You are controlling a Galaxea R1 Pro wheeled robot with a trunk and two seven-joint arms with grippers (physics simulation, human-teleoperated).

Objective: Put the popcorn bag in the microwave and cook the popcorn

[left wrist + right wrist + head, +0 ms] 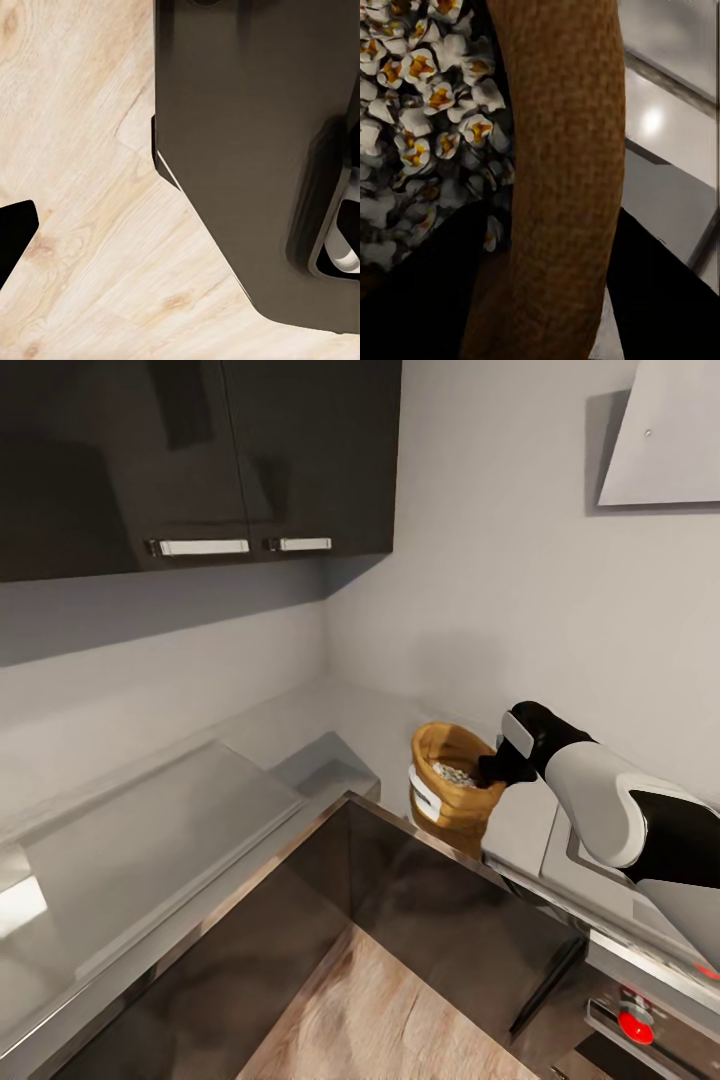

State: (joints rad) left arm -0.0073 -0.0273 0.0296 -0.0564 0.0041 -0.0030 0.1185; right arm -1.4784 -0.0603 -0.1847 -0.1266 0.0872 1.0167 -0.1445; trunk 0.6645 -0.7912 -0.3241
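The popcorn bag (452,792), a tan sack with a rolled rim and a white label band, is in the counter's far corner on the grey steel countertop (170,830); whether it rests on it or hangs just above, I cannot tell. My right gripper (493,769) is shut on the bag's rim (562,150), with one black finger (424,300) inside the bag and the other outside it. Popcorn (424,97) lies heaped inside, white puffs with yellow centres. A black fingertip (13,234) of my left gripper hangs over the wooden floor. The microwave is out of view.
Dark wall cabinets (190,460) with two white handles hang above the corner. A range hood (665,435) is on the right wall, over a steel hob (590,850). A red oven knob (636,1026) sits low right. Dark glossy base cabinets (430,930) and wooden floor (380,1010) lie below.
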